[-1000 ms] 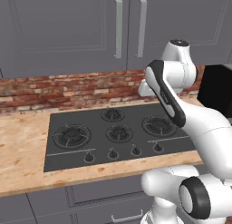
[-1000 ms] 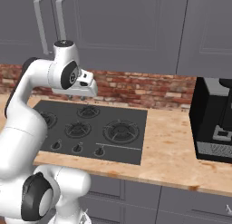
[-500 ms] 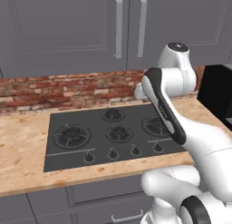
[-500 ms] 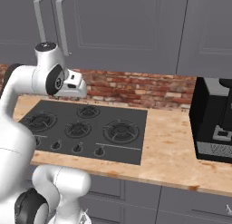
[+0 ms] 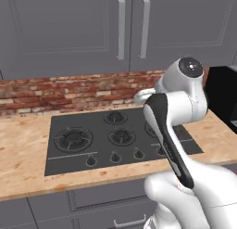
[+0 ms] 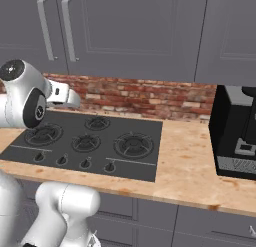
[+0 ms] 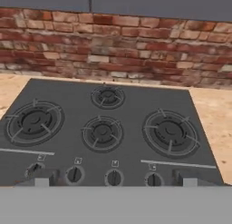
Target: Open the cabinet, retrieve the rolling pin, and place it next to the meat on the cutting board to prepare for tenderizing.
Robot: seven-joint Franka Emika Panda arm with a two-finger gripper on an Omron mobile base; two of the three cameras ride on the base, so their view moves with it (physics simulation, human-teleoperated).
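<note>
**Fingers spread wide over the stove, cabinet doors shut above**

My two fingertips [image 7: 41,180] poke up at the bottom of the hand view, set far apart with nothing between them; my gripper [image 7: 113,181] is spread wide and holds nothing. Only the tips show, blurred and grey, so I cannot make out their shape. From the base views my hand is mostly hidden behind my own arm; just a white stub of it sticks out toward the brick wall [image 6: 150,96].

Straight ahead of my fingers lies the black stove [image 7: 108,132], with its burners and a row of knobs [image 7: 74,174] along the near edge. It sits flush in the wooden counter [image 5: 23,154], which runs off both sides of the views.

Above the brick hangs the cabinet [image 5: 69,28]: grey, with recessed-panel doors and two long vertical silver handles [image 5: 121,28] side by side where the doors meet. Both doors are shut, so whatever is inside is hidden from me. The top of the cabinet is cut off by the frame.

At the right end of the counter stands a black coffee machine [image 6: 235,131], cut off at the edge. Below the counter are grey drawers [image 6: 210,226], only partly in view.
</note>
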